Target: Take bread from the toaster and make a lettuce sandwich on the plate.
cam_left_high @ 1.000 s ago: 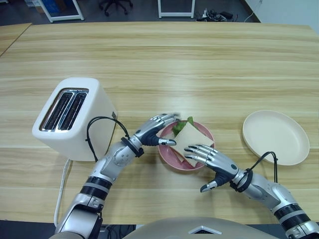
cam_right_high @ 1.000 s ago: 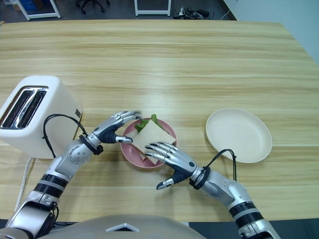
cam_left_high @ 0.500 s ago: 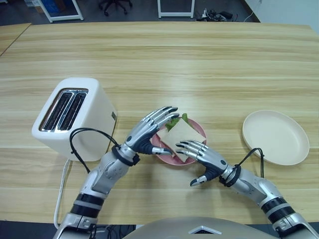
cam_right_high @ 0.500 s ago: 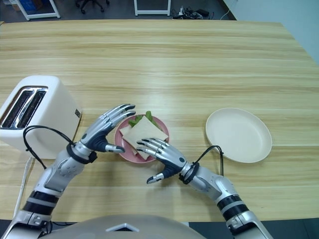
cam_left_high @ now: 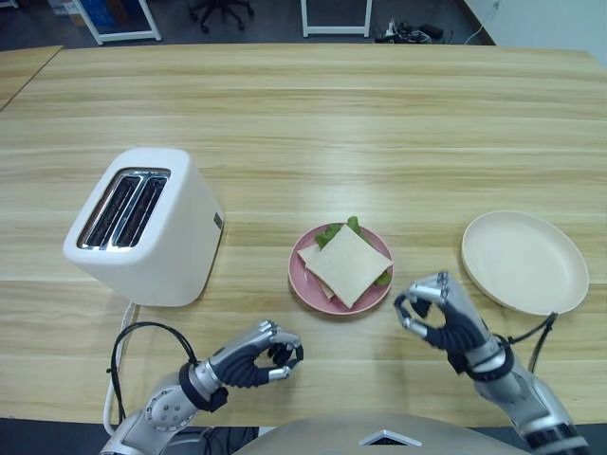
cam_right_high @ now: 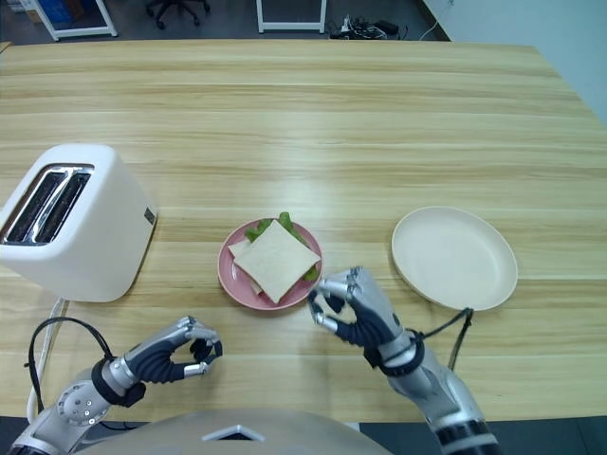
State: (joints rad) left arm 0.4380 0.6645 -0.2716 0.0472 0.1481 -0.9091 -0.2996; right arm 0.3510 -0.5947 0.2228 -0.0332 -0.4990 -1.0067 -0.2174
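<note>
Legible text: none was readable.
Toaster [cam_left_high: 142,232] label [cam_left_high: 217,221]: a small dark patch stood on the side wall; its print was too small to read.

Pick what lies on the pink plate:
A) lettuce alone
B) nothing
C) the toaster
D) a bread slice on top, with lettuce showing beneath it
D: on the pink plate a bread slice lies on top, and lettuce peeks out at its far edge.
</note>
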